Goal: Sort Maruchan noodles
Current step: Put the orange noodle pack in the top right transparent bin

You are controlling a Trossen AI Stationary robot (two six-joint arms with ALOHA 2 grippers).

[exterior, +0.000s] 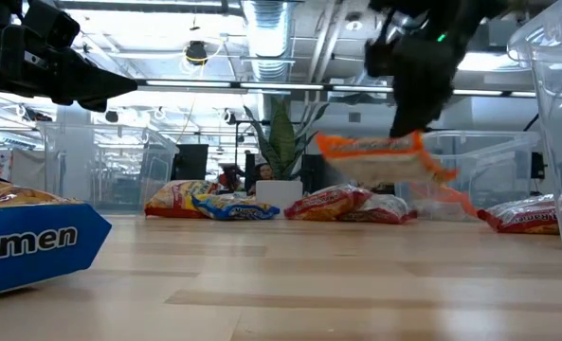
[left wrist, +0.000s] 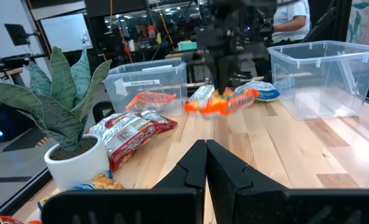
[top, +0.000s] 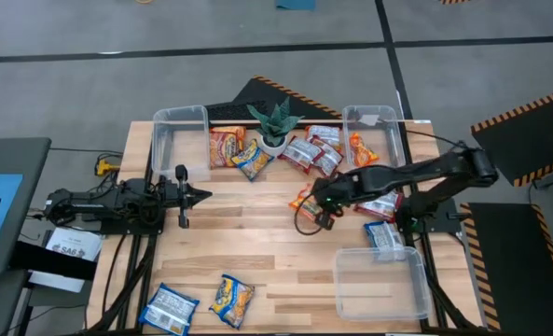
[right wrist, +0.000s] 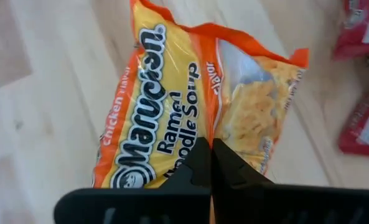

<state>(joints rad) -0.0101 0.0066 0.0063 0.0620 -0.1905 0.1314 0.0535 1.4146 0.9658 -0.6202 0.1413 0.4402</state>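
Fingers of the right gripper [right wrist: 210, 163] are pinching shut on an orange Maruchan packet [right wrist: 190, 106], which is hanging clear of the table [top: 248, 252] near its middle, right of centre; the low view is showing the packet lifted above the wood; fingers of the left gripper [left wrist: 206, 168] are pressing together on nothing, with that arm waiting over the table's left side. Red-and-white packets [top: 311, 151] are lying in a cluster at the far side, right of a potted plant [top: 274, 126]; a yellow-and-blue packet [top: 250, 160] is sitting left of the plant; two more packets [top: 201, 301] are resting at the near left edge. A clear bin [top: 380, 285] is standing at the near right; two others [top: 180, 138] are standing along the far edge.
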